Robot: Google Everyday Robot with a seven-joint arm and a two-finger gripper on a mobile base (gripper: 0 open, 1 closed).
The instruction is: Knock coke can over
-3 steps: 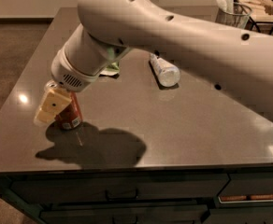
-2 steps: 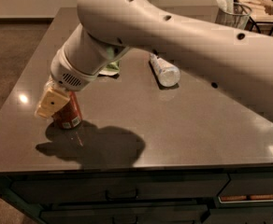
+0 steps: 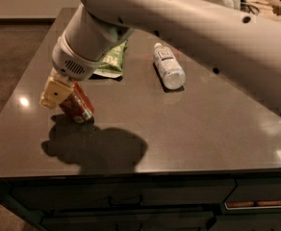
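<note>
The coke can (image 3: pixel 79 105), red-orange with a white label patch near its base, stands tilted on the dark table (image 3: pixel 188 129) at the left. Its top leans up and left, and its base is at the lower right. My gripper (image 3: pixel 57 91), with a beige tip, is at the can's top left, touching it and hiding the can's top. The large white arm (image 3: pixel 179 18) reaches in from the upper right.
A clear plastic bottle (image 3: pixel 168 66) with a white label lies on its side mid-table. A green chip bag (image 3: pixel 109 59) lies behind the gripper, partly hidden by the arm. The table's left edge is near the can. Clutter sits at the far right corner.
The can has gone from upright to leaning. The gripper has lifted slightly at the can's top.
</note>
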